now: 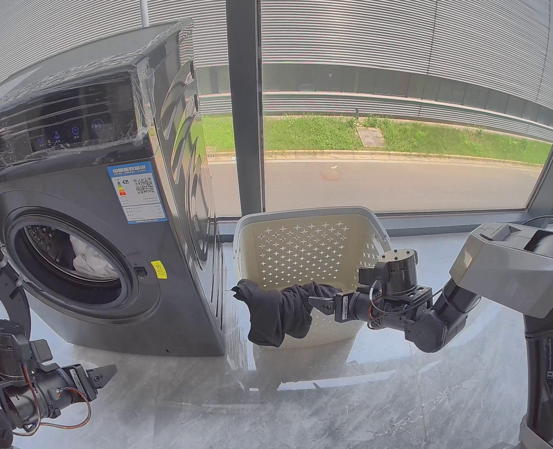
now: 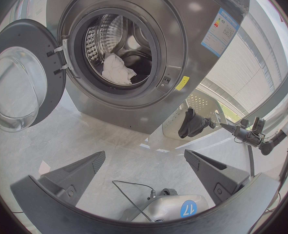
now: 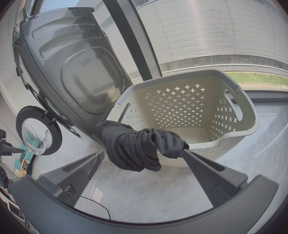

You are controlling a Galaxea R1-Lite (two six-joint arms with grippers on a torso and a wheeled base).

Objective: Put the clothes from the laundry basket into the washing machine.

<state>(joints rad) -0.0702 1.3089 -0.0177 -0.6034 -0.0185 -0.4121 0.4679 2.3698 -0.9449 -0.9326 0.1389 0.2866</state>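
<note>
We've got the grey washing machine (image 1: 101, 219) with its door (image 2: 19, 78) swung open, and the cream laundry basket (image 1: 307, 244) just beside it. A crumpled black garment (image 1: 276, 316) hangs over the basket's near rim, touching one fingertip (image 3: 186, 155) of the right gripper (image 3: 142, 153), jaws wide apart. A white cloth (image 1: 91, 260) sits inside the machine. The left gripper (image 2: 144, 152) gapes too, low in front of the machine.
</note>
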